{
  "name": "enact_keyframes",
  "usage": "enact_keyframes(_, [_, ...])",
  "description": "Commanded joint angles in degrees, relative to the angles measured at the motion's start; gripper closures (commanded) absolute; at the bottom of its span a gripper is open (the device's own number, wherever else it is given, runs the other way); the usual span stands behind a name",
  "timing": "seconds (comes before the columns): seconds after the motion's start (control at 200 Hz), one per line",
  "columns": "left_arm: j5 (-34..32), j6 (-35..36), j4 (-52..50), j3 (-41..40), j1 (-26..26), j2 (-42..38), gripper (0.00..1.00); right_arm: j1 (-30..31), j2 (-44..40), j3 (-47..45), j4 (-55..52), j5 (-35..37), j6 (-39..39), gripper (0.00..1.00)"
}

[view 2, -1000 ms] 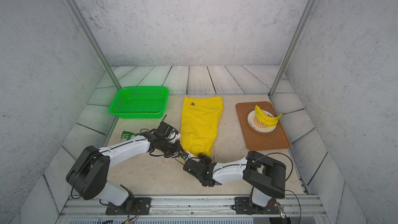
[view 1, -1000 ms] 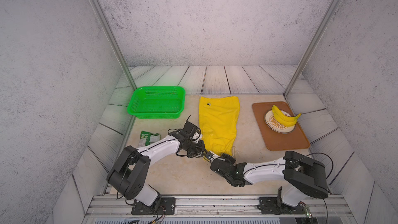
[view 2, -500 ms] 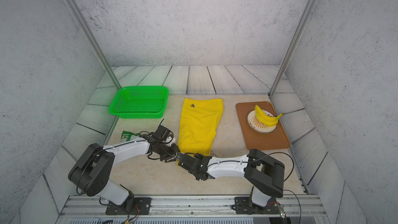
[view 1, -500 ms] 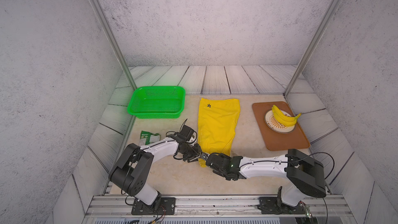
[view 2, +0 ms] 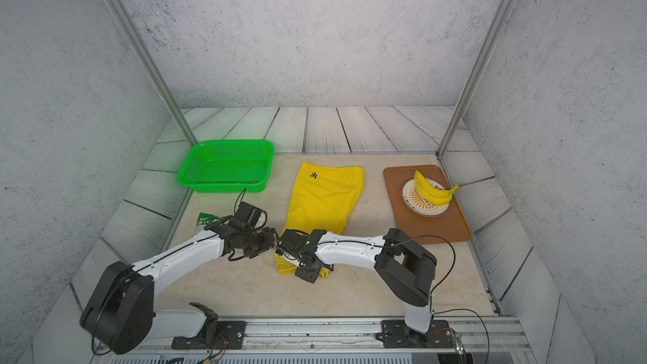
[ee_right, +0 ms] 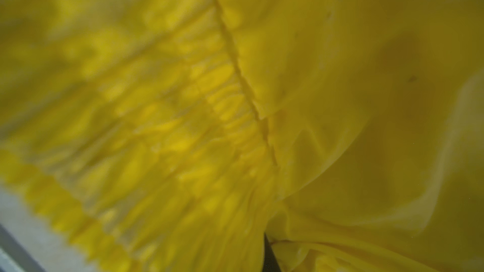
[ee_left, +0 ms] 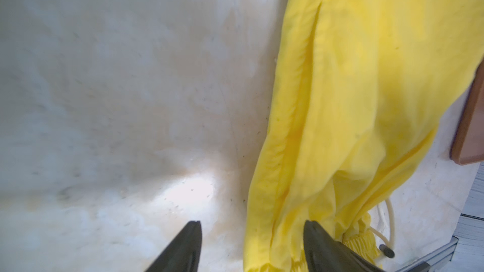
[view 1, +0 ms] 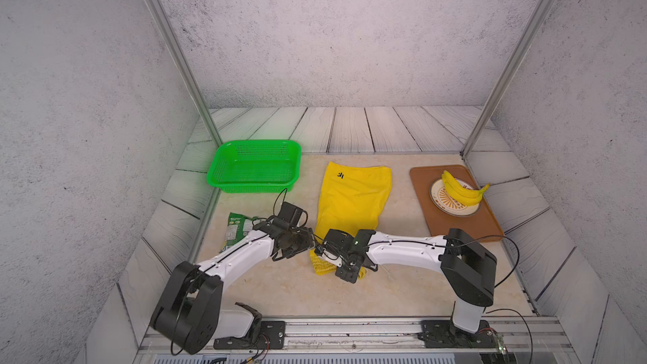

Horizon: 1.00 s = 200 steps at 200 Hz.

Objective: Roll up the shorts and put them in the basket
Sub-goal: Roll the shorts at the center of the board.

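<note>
The shorts [view 1: 353,197] lie lengthwise mid-way across the table [view 1: 280,285], waistband bunched toward its front edge, where my low, outstretched right gripper [view 1: 325,257] presses in, grip hidden by cloth and reaching farther left than a second ago, while my left gripper [ee_left: 252,225] gapes empty alongside.

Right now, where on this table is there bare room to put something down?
Free: the strip of table between the shorts and the brown tray, and the stretch along the front rail. Crowded: the shorts' near end, where the left gripper and right gripper meet.
</note>
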Motion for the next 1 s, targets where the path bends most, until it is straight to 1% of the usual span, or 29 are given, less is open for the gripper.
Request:
enact_keyframes(0.0, [-6.2,1.6,-3.4,-2.3,-0.1,-6.3,0.32,-3.7,2.5,3.3,-7.1,-13.0,1.4,1.00])
enact_keyframes(0.105, [-6.8,2.1,-3.4,-4.7,-0.2,-13.4,0.34,-7.5,5.8,7.8,-10.6,-21.8,1.4,1.00])
enact_keyframes(0.21, [-6.2,3.1,-3.6,-6.1,-0.4,-18.0,0.39,-11.2,10.2,11.2,-13.1,-31.9,1.2,1.00])
enact_keyframes(0.325, [-4.6,3.8,-3.3,-8.2,-0.6,-19.7,0.49,-14.4,13.7,13.2,-13.4,-38.7,1.7,1.00])
enact_keyframes(0.395, [-2.7,3.1,-1.0,-10.7,-0.8,-20.0,0.60,-16.3,15.6,13.8,-12.6,-41.1,2.5,1.00])
enact_keyframes(0.44, [-1.2,2.2,1.2,-12.7,-1.0,-20.2,0.65,-17.7,16.6,13.8,-12.0,-43.0,2.9,1.00])
enact_keyframes(0.515, [0.6,1.3,5.2,-15.5,-1.8,-20.2,0.68,-18.9,17.9,14.0,-11.2,-44.4,3.6,1.00])
enact_keyframes(0.6, [2.5,1.5,9.6,-17.6,-3.5,-20.0,0.66,-19.4,18.4,14.2,-10.8,-45.2,3.8,1.00])
enact_keyframes(0.666, [2.9,1.9,13.0,-18.7,-5.1,-19.6,0.59,-19.7,19.2,14.9,-11.4,-45.3,3.6,1.00])
enact_keyframes(0.736, [1.7,1.7,16.4,-19.4,-6.6,-18.6,0.49,-20.1,19.9,15.5,-11.9,-45.2,3.4,1.00])
enact_keyframes(0.811, [1.4,1.1,21.1,-20.4,-7.0,-16.8,0.43,-20.5,19.8,15.3,-11.3,-45.5,3.6,1.00])
enact_keyframes(0.901, [0.2,0.9,25.3,-20.9,-7.2,-14.1,0.39,-20.7,19.6,15.0,-10.4,-46.1,3.8,1.00])
enact_keyframes(0.996, [-1.7,1.4,26.6,-20.0,-7.2,-10.2,0.38,-21.0,19.2,14.5,-9.6,-46.5,4.1,1.00])
